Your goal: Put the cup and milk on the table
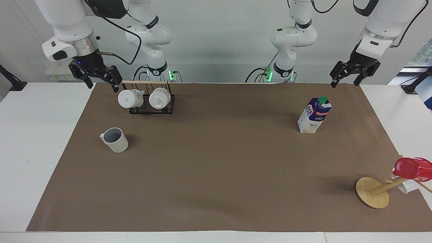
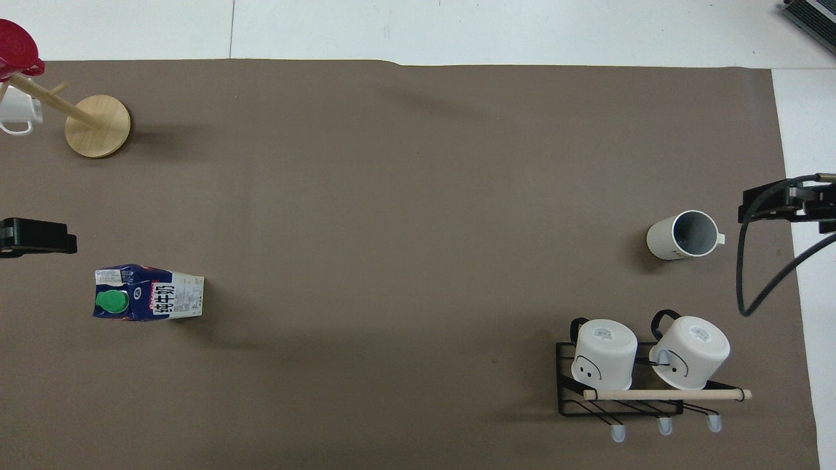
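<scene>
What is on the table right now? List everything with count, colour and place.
cup: 1, off-white, grey-blue inside, upright on the mat, right arm's end.
milk: 1, blue-and-white, green cap, upright, left arm's end.
white mugs: 2, on the black rack, nearer the robots than the cup.
red cup: 1, on the wooden stand.
mat: 1, brown, on the white table.
left gripper: open, raised.
right gripper: open, raised.

Two glossy white arms with black joint rings, silver wrist collars and loose black cables; black-fingered left gripper (image 1: 347, 79) and right gripper (image 1: 101, 81); green base lights.
</scene>
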`<move>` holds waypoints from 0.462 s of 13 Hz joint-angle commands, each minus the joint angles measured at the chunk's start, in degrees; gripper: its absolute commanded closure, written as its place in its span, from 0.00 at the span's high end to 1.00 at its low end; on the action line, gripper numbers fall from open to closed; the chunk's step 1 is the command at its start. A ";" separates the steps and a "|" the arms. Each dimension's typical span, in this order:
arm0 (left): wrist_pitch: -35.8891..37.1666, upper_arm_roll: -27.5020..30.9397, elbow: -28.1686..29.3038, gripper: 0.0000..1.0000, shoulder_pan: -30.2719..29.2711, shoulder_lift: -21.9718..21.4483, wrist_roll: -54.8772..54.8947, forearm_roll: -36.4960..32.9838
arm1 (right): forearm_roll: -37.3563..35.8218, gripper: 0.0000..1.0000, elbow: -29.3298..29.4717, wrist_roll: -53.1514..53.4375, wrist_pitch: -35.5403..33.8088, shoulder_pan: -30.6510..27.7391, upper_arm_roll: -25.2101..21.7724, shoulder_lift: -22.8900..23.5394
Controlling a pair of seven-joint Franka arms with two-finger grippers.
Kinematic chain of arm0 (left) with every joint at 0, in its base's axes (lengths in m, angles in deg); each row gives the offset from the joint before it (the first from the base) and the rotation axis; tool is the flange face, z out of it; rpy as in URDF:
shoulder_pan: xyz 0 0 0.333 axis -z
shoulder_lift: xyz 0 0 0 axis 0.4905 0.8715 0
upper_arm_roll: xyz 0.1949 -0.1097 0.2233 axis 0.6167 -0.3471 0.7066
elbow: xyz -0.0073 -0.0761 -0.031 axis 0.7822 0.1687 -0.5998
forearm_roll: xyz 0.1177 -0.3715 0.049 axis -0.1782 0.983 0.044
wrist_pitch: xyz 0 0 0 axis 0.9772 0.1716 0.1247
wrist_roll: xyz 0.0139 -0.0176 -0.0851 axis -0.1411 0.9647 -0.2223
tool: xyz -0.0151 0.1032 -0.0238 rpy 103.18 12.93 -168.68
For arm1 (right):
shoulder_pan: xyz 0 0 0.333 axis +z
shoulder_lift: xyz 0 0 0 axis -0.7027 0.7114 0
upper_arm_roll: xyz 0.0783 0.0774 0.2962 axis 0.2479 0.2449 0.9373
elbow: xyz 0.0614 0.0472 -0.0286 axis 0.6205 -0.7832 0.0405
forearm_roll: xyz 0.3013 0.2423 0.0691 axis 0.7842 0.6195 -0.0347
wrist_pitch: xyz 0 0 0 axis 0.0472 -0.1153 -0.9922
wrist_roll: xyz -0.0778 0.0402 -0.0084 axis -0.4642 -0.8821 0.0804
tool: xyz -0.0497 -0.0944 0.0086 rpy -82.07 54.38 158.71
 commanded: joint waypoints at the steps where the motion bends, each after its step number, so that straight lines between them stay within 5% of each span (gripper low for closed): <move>1: 1.30 0.19 -0.98 1.00 0.22 0.14 -0.38 0.09 | 0.89 1.00 -0.38 0.25 -0.56 0.03 -0.35 -0.82; 6: 1.30 0.19 -0.98 1.00 0.22 0.14 -0.38 0.09 | 0.89 1.00 -0.29 0.17 -0.46 0.03 -0.17 -0.73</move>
